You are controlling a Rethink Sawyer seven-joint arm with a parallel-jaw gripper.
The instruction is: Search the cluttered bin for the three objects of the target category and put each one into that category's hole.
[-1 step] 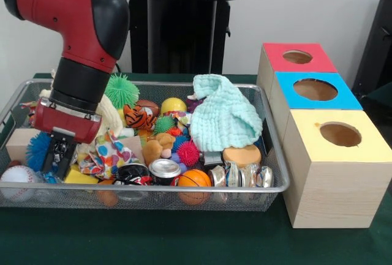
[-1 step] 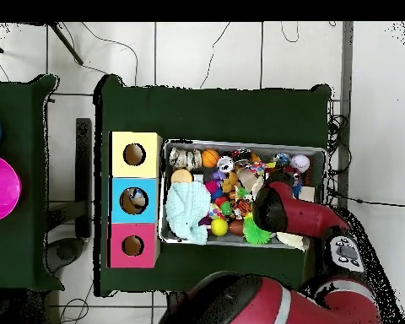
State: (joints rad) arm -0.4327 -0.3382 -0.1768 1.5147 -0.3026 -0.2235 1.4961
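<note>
**Even indoor light, soft shadows, some glare**

We see bright, diffuse light in both views, seemingly from above. In the front view the arm [image 1: 73, 26] carries a pale sheen along its red shell, and the can [image 1: 164, 168] near the bin's [image 1: 269, 186] front rim glints. Shadows are faint; the boxes [image 1: 334, 173] cast only a soft one onto the cloth [image 1: 184, 240] at their front edge. Small toys in the bin look slightly soft. The overhead view shows the white floor [image 2: 206, 51] nearly washed out.
</note>
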